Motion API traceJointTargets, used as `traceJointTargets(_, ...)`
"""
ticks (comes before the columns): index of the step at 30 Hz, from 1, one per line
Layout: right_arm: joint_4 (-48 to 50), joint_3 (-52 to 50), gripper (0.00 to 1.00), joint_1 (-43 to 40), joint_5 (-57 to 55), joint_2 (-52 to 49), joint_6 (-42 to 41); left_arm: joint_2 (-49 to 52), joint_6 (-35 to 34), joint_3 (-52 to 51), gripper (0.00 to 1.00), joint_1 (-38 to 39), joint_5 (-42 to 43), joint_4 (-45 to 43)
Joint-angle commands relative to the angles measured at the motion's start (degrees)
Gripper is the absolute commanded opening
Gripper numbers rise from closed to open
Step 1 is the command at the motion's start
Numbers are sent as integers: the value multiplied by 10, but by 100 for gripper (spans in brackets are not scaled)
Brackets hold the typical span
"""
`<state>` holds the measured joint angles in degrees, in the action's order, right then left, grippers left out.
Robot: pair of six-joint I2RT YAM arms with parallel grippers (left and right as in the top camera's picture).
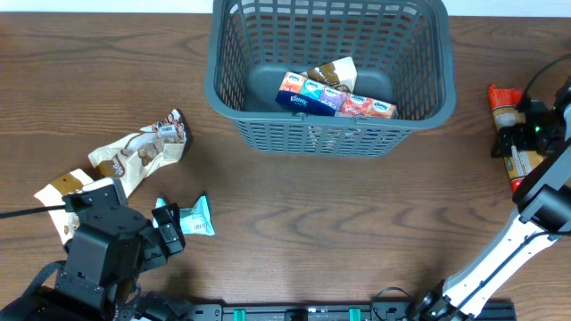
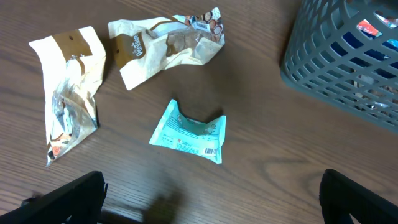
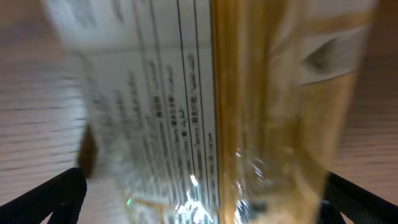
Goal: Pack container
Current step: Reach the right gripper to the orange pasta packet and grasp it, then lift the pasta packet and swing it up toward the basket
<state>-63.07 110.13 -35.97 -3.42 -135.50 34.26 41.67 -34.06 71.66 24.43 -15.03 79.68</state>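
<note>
The grey-blue slotted container (image 1: 214, 85) stands at the back centre and holds a colourful tissue multipack (image 1: 335, 100) and a cream snack bag (image 1: 336, 71). Its corner shows in the left wrist view (image 2: 336, 68). A small teal pack (image 1: 198, 217) lies on the table just ahead of my left gripper (image 1: 168, 227), which is open and empty (image 2: 211, 202); the pack lies flat (image 2: 189, 129). My right gripper (image 1: 528, 134) is at the far right, open, straddling a red-and-orange snack pack (image 1: 502, 100). That pack fills the right wrist view (image 3: 205, 106) between the fingers (image 3: 202, 202).
Two cream-and-brown snack bags lie at the left: one crumpled (image 1: 143, 152) (image 2: 161, 43), one flatter (image 1: 61, 189) (image 2: 71, 87) beside the left arm. A black rail runs along the front table edge (image 1: 303, 312).
</note>
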Motion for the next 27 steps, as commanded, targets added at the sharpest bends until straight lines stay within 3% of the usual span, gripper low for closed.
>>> traceJointTargets(1, 9, -23, 99, -7, 7, -14, -10, 2, 10, 4, 99, -4, -7, 3)
traceJointTargets(6, 19, -30, 99, -10, 7, -14, -10, 2, 10, 4, 98, -4, -7, 3)
traceJointTargets(7, 21, -30, 84, -10, 7, -14, -10, 2, 10, 4, 99, -3, -7, 3)
traceJointTargets(9, 23, -30, 45, -10, 7, -14, -16, 2, 10, 4, 99, -4, -7, 3)
traceJointTargets(11, 24, -30, 13, -10, 7, -14, -28, 2, 10, 4, 99, -4, -7, 3)
traceJointTargets(12, 26, -30, 2, -10, 7, -14, -36, 2, 10, 4, 99, -4, -7, 3)
traceJointTargets(21, 57, -18, 1, -8, 71, -11, -238, 2, 10, 4, 99, -4, -7, 3)
traceJointTargets(27, 28, 55, 1, -8, 339, -10, -290, 2, 10, 4, 99, -4, -7, 3)
